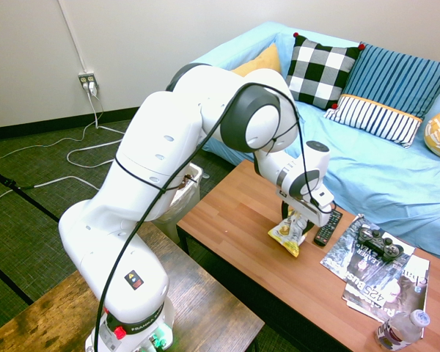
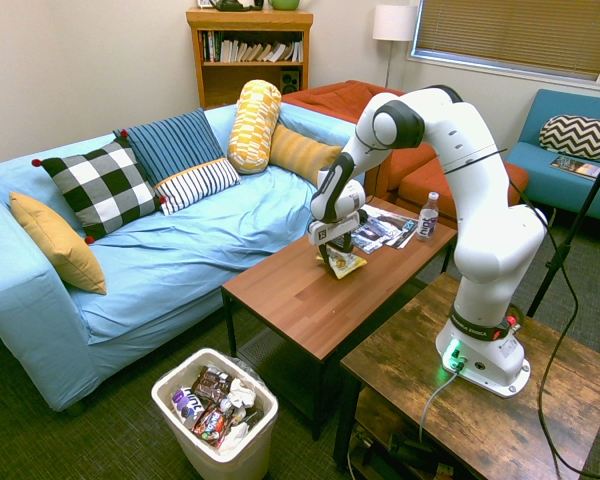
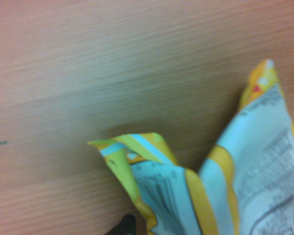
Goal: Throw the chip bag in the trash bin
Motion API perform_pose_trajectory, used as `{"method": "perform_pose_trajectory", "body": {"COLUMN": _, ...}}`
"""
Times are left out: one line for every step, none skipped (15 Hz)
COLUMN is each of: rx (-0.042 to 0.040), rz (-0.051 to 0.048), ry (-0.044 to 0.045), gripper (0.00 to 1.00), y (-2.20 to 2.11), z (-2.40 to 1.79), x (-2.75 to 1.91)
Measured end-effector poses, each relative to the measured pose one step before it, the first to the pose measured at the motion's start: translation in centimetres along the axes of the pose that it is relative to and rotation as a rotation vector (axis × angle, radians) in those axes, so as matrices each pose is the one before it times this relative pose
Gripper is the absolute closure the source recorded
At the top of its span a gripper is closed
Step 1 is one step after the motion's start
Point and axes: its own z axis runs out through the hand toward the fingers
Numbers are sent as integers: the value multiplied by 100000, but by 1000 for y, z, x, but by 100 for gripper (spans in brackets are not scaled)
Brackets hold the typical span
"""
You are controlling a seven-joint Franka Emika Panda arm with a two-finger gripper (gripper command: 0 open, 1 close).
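The chip bag (image 1: 287,239) (image 2: 346,265), yellow and crinkled, lies on the brown coffee table (image 1: 235,213) (image 2: 290,295) near the middle of its width. My gripper (image 1: 295,223) (image 2: 338,250) points straight down onto it, open, with its fingers straddling the bag's upper part. Up close in the wrist view, the chip bag (image 3: 257,161) shows yellow folds and white printed panels against the wood. The trash bin (image 2: 170,395), white with a clear liner and holding wrappers, stands on the floor off the table's end; in the first exterior view the trash bin (image 1: 193,176) is mostly hidden behind my arm.
A black remote (image 1: 328,227) lies just beside the bag. Magazines (image 1: 374,275) with a game controller (image 1: 379,243) on top and a water bottle (image 1: 402,328) (image 2: 427,215) sit further along the table. The blue sofa (image 2: 180,250) with cushions runs along the table's far side.
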Motion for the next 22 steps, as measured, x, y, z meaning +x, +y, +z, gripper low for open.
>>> {"method": "perform_pose_trajectory", "body": {"rx": 124, "rz": 215, "ry": -603, "gripper": 100, "y": -110, "z": 437, "x": 113}}
{"method": "perform_pose_trajectory", "body": {"rx": 82, "rz": 114, "ry": -637, "gripper": 100, "y": -8, "z": 367, "x": 21}}
{"method": "perform_pose_trajectory", "body": {"rx": 141, "rz": -152, "ry": -399, "gripper": 100, "y": 22, "z": 165, "x": 25}}
{"method": "perform_pose_trajectory", "body": {"rx": 326, "rz": -34, "ry": -304, "gripper": 100, "y": 17, "z": 23, "x": 40}}
{"method": "perform_pose_trajectory", "body": {"rx": 308, "rz": 35, "ry": -213, "gripper": 100, "y": 0, "z": -20, "x": 33}}
{"method": "perform_pose_trajectory", "body": {"rx": 215, "rz": 60, "ry": -119, "gripper": 100, "y": -62, "z": -23, "x": -6}}
{"method": "perform_pose_trajectory", "body": {"rx": 345, "rz": 54, "ry": -193, "gripper": 100, "y": -120, "z": -32, "x": -50}}
{"method": "perform_pose_trajectory", "body": {"rx": 136, "rz": -103, "ry": -88, "gripper": 100, "y": -117, "z": -46, "x": -55}}
{"method": "perform_pose_trajectory", "body": {"rx": 22, "rz": -110, "ry": -5, "gripper": 100, "y": -98, "z": -52, "x": -32}}
{"method": "perform_pose_trajectory", "body": {"rx": 120, "rz": -6, "ry": -69, "gripper": 100, "y": -50, "z": -19, "x": -28}}
{"method": "perform_pose_trajectory", "body": {"rx": 244, "rz": 86, "ry": -210, "gripper": 100, "y": -1, "z": -3, "x": -1}}
{"method": "perform_pose_trajectory", "body": {"rx": 187, "rz": 101, "ry": -147, "gripper": 100, "y": 60, "z": -3, "x": 60}}
{"method": "perform_pose_trajectory", "body": {"rx": 21, "rz": 61, "ry": 32, "gripper": 100, "y": 105, "z": -16, "x": 111}}
{"method": "perform_pose_trajectory", "body": {"rx": 82, "rz": 19, "ry": 215, "gripper": 100, "y": 55, "z": -122, "x": 110}}
{"method": "perform_pose_trajectory", "body": {"rx": 516, "rz": -100, "ry": 469, "gripper": 100, "y": -113, "z": -413, "x": 63}}
{"method": "perform_pose_trajectory", "body": {"rx": 742, "rz": -417, "ry": 650, "gripper": 100, "y": -273, "z": -654, "x": -88}}
{"method": "perform_pose_trajectory", "body": {"rx": 1045, "rz": -845, "ry": 851, "gripper": 100, "y": -403, "z": -1016, "x": -335}}
{"method": "perform_pose_trajectory", "body": {"rx": 939, "rz": -1191, "ry": 634, "gripper": 100, "y": -448, "z": -1318, "x": -687}}
{"method": "perform_pose_trajectory", "body": {"rx": 831, "rz": -1325, "ry": 297, "gripper": 100, "y": -527, "z": -1512, "x": -1018}}
{"method": "perform_pose_trajectory", "body": {"rx": 806, "rz": -1240, "ry": 179, "gripper": 100, "y": -634, "z": -1611, "x": -1238}}
{"method": "perform_pose_trajectory", "body": {"rx": 767, "rz": -1132, "ry": 133, "gripper": 100, "y": -770, "z": -1703, "x": -1419}}
{"method": "perform_pose_trajectory", "body": {"rx": 814, "rz": -858, "ry": 309, "gripper": 100, "y": -816, "z": -1672, "x": -1520}}
